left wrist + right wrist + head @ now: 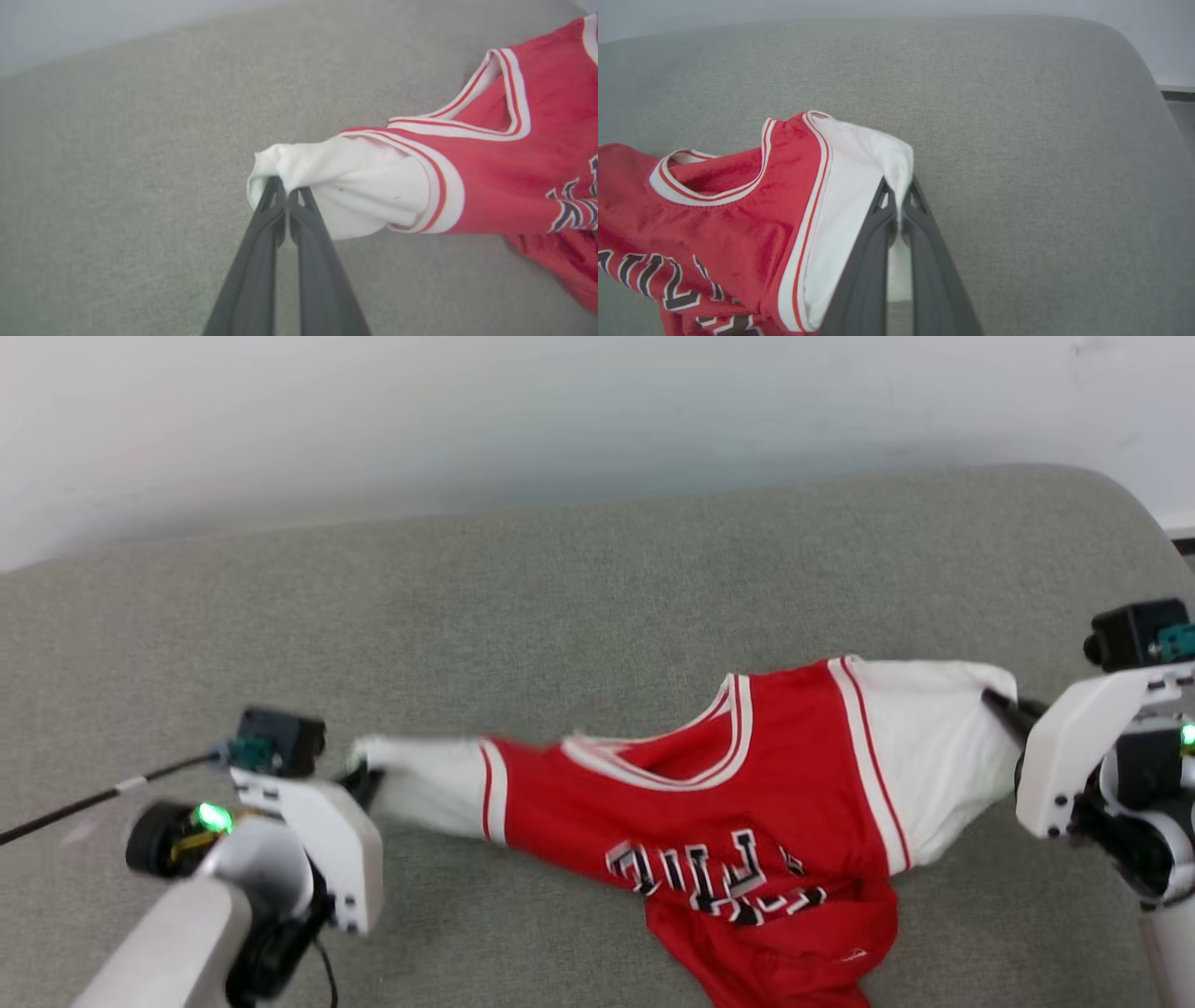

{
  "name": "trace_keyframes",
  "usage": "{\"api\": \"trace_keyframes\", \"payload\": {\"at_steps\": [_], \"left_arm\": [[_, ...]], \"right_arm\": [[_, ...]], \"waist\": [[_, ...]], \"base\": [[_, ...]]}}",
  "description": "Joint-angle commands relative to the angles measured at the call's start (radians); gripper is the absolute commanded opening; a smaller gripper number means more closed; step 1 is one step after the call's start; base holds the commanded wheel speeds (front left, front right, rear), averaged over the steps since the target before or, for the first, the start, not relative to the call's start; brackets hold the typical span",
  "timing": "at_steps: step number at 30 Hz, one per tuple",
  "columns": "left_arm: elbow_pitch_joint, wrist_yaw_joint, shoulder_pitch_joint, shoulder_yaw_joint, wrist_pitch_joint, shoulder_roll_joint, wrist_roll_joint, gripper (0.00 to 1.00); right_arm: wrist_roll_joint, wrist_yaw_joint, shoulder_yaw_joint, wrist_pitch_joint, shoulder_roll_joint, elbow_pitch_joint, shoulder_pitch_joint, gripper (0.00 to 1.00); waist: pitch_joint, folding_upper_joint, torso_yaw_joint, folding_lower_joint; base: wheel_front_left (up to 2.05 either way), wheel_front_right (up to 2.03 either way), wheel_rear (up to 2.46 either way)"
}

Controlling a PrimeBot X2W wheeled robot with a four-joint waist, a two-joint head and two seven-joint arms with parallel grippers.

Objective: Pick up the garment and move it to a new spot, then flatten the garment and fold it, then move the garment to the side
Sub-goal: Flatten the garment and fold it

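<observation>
Garment [738,775] is stretched over the grey cushion [560,597] between left gripper [362,780] and right gripper [997,702] in the head view. Left wrist view: one white sleeve [355,182] is pinched by closed jaws. Right wrist view: the other sleeve [859,186] is clamped likewise.

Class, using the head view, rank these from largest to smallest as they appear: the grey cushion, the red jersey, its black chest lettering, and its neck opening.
1. grey cushion
2. red jersey
3. black chest lettering and neck opening: about alike, so left unranked.
</observation>
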Motion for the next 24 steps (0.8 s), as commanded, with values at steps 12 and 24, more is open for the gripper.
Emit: {"api": "trace_keyframes", "payload": {"at_steps": [12, 24], "left_arm": [[0.133, 0.007, -0.407, 0.091, -0.211, -0.109, 0.046, 0.0], [0.429, -0.078, -0.869, 0.154, -0.34, -0.114, 0.053, 0.0]], "right_arm": [[-0.079, 0.0, 0.004, -0.221, 0.038, 0.172, -0.349, 0.0], [-0.118, 0.0, -0.009, -0.424, 0.074, 0.359, -0.795, 0.0]], "waist": [[0.016, 0.0, 0.012, -0.0001], [0.202, 0.0, -0.008, -0.0001]], "base": [[0.0, 0.0, 0.0], [0.0, 0.0, 0.0]]}}
